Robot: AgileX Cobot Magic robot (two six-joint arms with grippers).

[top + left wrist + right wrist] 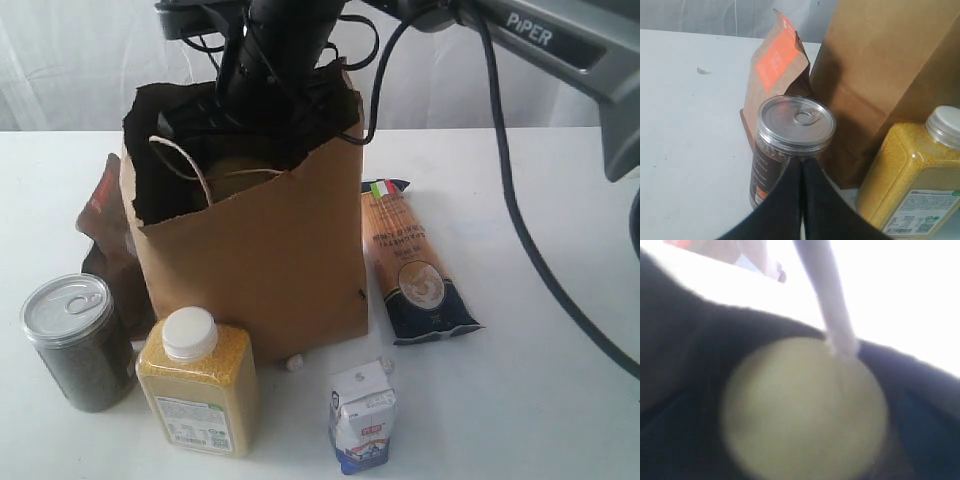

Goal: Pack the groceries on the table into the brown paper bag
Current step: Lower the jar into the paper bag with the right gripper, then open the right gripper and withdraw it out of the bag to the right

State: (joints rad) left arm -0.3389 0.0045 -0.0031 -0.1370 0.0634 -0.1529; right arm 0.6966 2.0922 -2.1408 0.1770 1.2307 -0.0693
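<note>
Brown paper bag (270, 250) — upright, mouth upward

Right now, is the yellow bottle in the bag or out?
Out. The bottle stands upright on the table, in front of the bag.

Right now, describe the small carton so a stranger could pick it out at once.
Find the tall brown paper bag on the white table. Nearer the camera than the bag, beside the yellow grain bottle, stands the small carton: the only white-and-blue box.
</note>
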